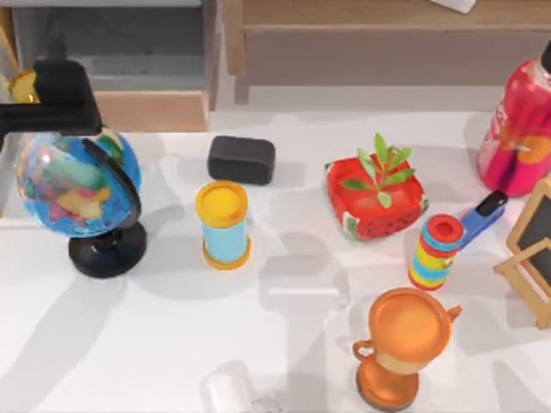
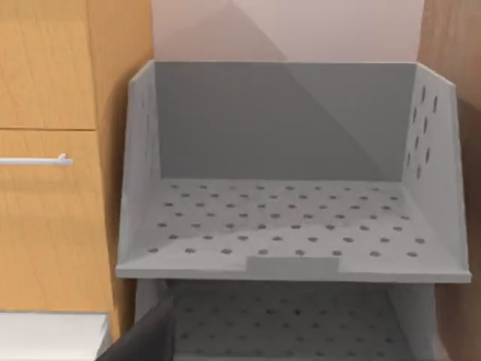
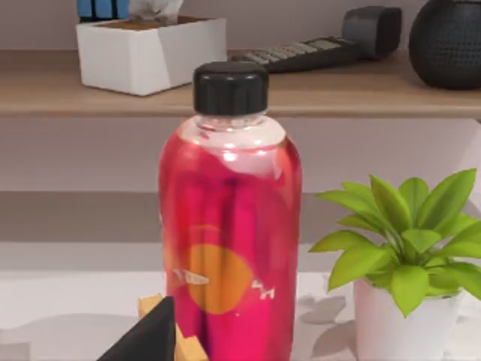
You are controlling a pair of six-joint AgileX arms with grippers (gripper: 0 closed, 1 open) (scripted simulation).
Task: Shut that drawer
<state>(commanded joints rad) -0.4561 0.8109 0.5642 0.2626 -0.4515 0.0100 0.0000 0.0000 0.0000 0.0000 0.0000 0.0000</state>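
Drawer (image 1: 129, 64) open at white table's (image 1: 172, 344) far left edge, left claw (image 1: 52, 90) above globe (image 1: 73, 185), grip state unclear

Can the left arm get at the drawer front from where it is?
Probably yes. The left arm is above the globe, close to the drawer, whose tan front faces the table. No object stands between them; the globe lies just beside its path.
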